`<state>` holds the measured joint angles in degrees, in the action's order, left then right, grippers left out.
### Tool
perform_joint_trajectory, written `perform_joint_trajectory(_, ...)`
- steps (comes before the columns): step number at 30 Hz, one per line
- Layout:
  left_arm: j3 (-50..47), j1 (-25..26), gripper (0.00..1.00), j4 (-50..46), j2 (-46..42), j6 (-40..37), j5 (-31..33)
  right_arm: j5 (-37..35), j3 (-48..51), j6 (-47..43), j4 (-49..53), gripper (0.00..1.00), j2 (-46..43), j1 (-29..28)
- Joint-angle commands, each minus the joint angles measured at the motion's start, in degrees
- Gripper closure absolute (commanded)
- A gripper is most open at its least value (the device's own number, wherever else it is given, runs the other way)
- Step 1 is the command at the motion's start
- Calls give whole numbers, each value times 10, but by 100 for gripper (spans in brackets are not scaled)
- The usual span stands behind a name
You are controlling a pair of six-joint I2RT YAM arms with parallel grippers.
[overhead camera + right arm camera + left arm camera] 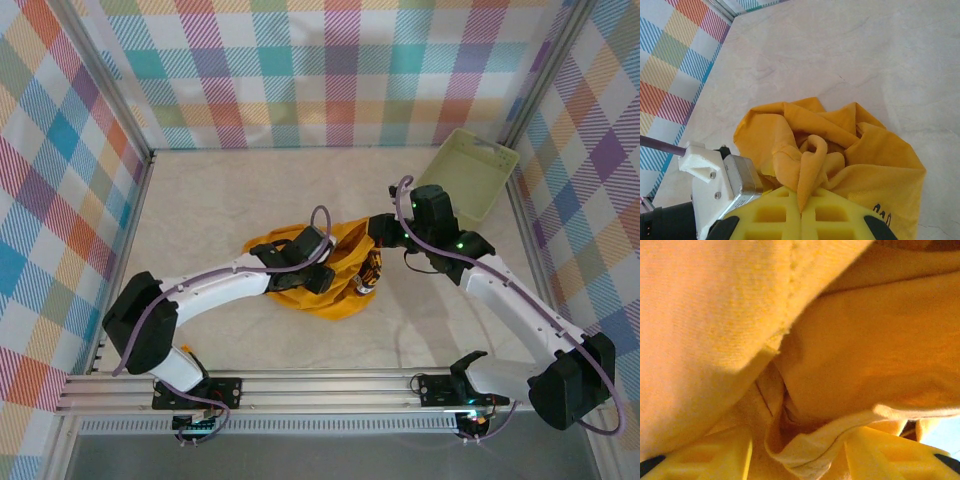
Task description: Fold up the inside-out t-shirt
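The t-shirt (345,250) is bunched in a heap well apart from the basket (470,175), to its left and nearer the arm bases. The heap is drawn out left to right; which way the neck points cannot be told. A raised fold is pinched between the closed fingers of the right gripper (801,197). The left gripper (800,452) is buried in cloth, its fingers (715,457) spread apart, with cloth bunched loosely between them.

T-shirt (875,165) = soft matt knit cloth; fingers (790,197) matt plastic, table (865,60) smooth.
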<state>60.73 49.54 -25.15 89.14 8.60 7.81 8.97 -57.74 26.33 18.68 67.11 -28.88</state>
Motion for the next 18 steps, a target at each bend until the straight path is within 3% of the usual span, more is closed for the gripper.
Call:
perform_joint_trajectory(1,13,6,63,6,1,2,11,-24,-20,-8,3,100,-8,-1)
perform_joint_trajectory(7,12,6,98,22,-37,4,18,-74,-41,-14,23,100,11,0)
perform_joint_trajectory(12,30,6,100,25,-129,20,13,-91,-89,-25,38,100,51,6)
perform_joint_trajectory(18,62,6,100,66,-281,41,-65,-91,-212,-56,52,100,118,14)
